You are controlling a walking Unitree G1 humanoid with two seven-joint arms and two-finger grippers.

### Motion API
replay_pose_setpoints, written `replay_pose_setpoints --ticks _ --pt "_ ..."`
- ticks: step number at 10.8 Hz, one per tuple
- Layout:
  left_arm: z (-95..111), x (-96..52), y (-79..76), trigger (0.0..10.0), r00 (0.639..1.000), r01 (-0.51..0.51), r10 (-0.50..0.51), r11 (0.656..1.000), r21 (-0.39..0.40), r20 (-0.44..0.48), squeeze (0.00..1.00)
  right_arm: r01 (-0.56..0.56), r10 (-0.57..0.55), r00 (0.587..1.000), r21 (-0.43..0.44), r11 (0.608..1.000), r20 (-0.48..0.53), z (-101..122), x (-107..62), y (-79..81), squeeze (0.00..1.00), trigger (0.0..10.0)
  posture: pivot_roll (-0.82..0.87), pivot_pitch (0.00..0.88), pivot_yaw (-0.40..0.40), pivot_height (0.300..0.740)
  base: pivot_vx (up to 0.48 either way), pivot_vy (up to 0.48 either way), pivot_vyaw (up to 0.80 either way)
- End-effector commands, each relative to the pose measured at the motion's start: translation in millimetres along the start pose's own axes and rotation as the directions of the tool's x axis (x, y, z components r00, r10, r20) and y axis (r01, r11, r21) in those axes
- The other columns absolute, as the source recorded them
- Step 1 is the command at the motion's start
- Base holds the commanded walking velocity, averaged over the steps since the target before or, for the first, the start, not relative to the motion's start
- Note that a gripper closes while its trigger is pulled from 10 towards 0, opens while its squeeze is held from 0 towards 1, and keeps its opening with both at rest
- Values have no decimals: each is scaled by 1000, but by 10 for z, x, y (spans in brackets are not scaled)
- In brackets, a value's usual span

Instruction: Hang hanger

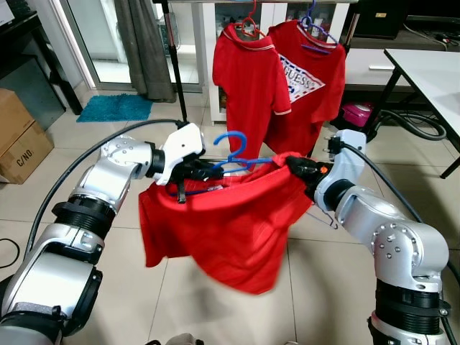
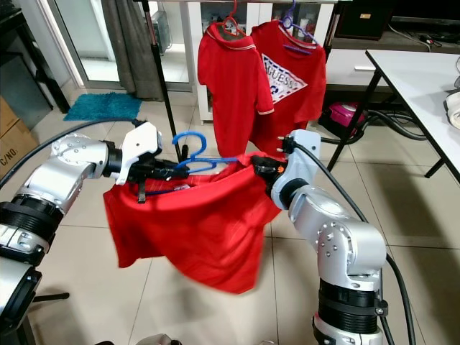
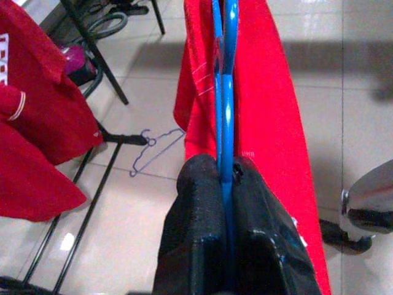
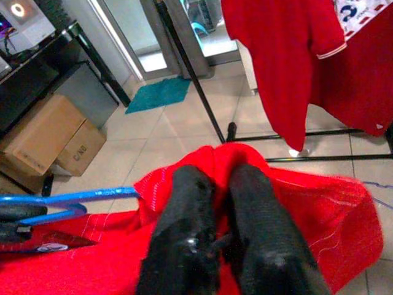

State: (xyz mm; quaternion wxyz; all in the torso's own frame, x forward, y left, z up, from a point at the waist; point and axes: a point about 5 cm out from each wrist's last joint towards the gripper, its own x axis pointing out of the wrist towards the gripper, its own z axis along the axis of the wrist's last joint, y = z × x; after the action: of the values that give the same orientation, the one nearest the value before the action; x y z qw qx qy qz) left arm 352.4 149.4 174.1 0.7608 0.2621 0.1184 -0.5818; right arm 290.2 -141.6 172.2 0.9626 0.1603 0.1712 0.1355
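A blue plastic hanger (image 1: 248, 162) is held level in front of me with a red shirt (image 1: 230, 230) draped over it. My left gripper (image 1: 205, 171) is shut on the hanger just beside the hook; in the left wrist view the blue bar (image 3: 225, 92) runs out from between the fingers (image 3: 196, 215). Opposite it, my right gripper (image 1: 293, 167) is shut on the red shirt at its right shoulder, with cloth (image 4: 331, 215) bunched around the fingertips. The hook points up. Behind stands a clothes rack (image 1: 175, 65) with two red shirts (image 1: 248, 79) hanging.
Cardboard boxes (image 1: 18, 140) stand at the left, with a teal mat (image 1: 115, 108) by the glass door. A white table (image 1: 431, 72) is at the right, and hoses and a pink container (image 1: 356, 113) lie beneath it. A thin wire hanger (image 3: 150, 153) lies on the tiles.
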Motion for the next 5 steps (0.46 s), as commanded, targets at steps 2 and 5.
replay_pose_setpoints --ticks 2,5 --pt "-76 -13 -18 0 997 11 -7 999 51 -74 0 -11 11 999 2 1000 44 114 -24 11 0 0 -146 0 47 740 0 0 0" --pt "-136 79 -242 0 973 196 -174 969 151 -149 0 4 -4 999 -4 1000 53 187 -11 -69 0 0 -145 0 42 740 0 0 0"
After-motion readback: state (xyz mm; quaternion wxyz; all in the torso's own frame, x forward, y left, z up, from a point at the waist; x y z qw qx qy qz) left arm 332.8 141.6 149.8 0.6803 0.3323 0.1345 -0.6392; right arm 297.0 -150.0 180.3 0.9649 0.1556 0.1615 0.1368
